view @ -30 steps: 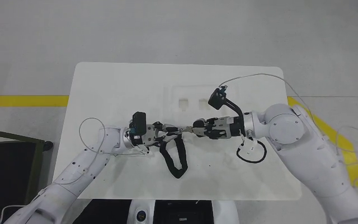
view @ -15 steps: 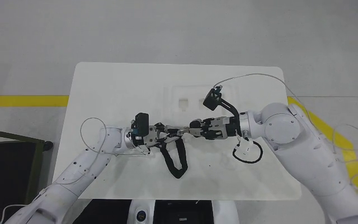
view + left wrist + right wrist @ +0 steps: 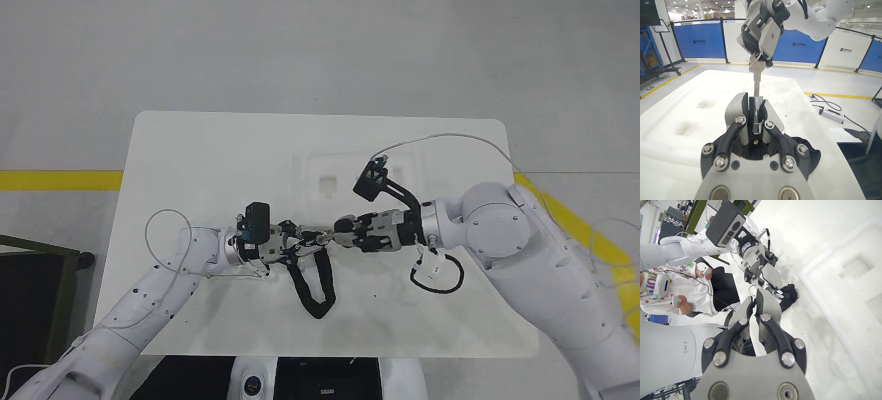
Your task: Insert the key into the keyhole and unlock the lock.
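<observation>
Key (image 3: pixel 757 73): tip in end of lock cylinder (image 3: pixel 757 113), blade mostly outside, above middle of surface (image 3: pixel 200 160).
Left jaws: clenched on lock cylinder; black cable loop (image 3: pixel 318 306) lying on surface.
Right jaws: pinching key head.

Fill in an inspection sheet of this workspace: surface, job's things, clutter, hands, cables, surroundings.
Surface: white table with rounded corners.
Job's things: lock in the left hand; key in the right hand, tip at the lock's end, depth cannot be told.
Clutter: foam tray with two recesses, on the table beyond the hands.
Hands: left hand shut on the lock; right hand shut on the key's head.
Cables: black loop hangs from the lock onto the table; lead with a box lies on the floor.
Surroundings: blue barriers; yellow floor line.
</observation>
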